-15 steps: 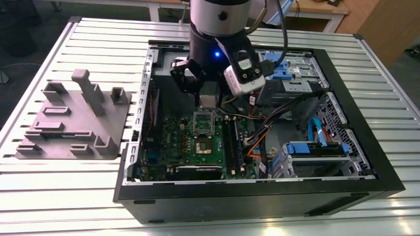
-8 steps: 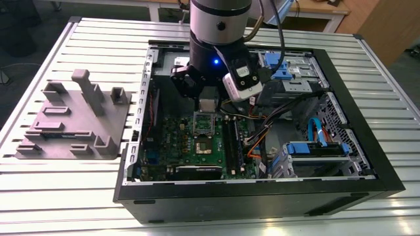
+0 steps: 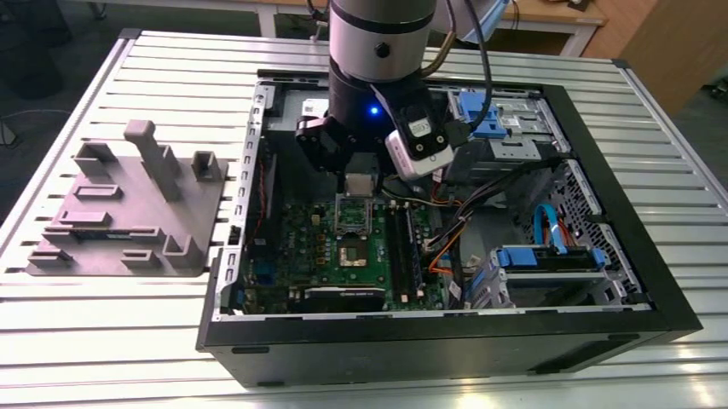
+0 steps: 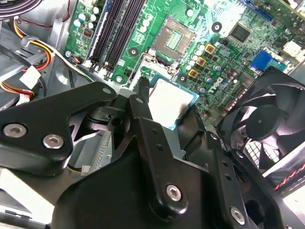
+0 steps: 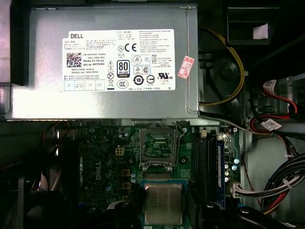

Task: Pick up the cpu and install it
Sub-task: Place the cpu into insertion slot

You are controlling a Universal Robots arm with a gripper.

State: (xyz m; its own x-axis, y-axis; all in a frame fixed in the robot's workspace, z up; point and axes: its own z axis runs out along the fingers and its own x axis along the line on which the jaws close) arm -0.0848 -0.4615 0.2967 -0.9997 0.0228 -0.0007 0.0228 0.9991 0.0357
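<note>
Gray power-supply box point(image 5: 102, 102) with white label sheet point(image 5: 119, 59) and small red sticker point(image 5: 186, 67) fills much of frame. Green motherboard point(image 5: 107, 160) just beside it. Opened metal load plate of cpu socket point(image 5: 159, 145) at mid-frame, green board showing through it. cpu point(image 5: 163, 204) near frame edge, hiding socket, silver top up, pale rim. gripper point(image 5: 163, 217) clamps cpu; dark fingers point(image 5: 212, 215) flank chip on two sides. Black RAM slots point(image 5: 209, 162) run alongside socket. Yellow cable point(image 5: 228, 78) loops beside power-supply box. Red and black wires point(image 5: 276, 102) toward frame corner.
</note>
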